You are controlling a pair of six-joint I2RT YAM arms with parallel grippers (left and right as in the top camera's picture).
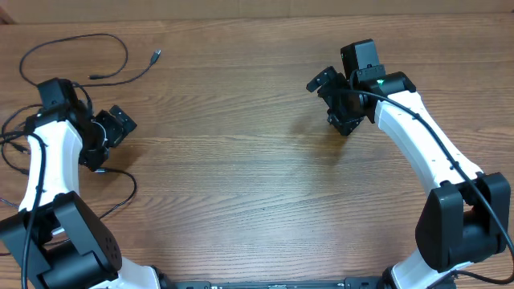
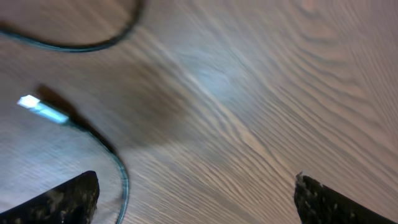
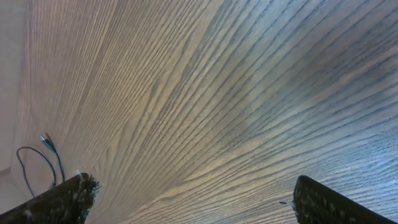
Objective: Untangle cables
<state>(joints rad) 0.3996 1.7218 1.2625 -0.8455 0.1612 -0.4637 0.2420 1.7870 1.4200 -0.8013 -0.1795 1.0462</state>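
Note:
The cables are thin black cords at the table's left end. One cable (image 1: 76,42) lies in a loose loop at the far left, its plug tips (image 1: 156,56) apart on the wood. Another cord (image 1: 127,191) curls beside the left arm's base. My left gripper (image 1: 112,141) hovers open near them with nothing between its fingers. In the left wrist view a cable (image 2: 118,167) with a silvery plug (image 2: 42,110) runs just inside the left finger (image 2: 62,200). My right gripper (image 1: 331,103) stands open over bare wood, far from the cables. The right wrist view shows a small cable loop (image 3: 37,163) in the distance.
The wooden table (image 1: 241,160) stretches between the two arms. Thicker black wires (image 1: 12,144) run along the left arm at the table's left edge. Both arm bases (image 1: 64,249) stand at the front edge.

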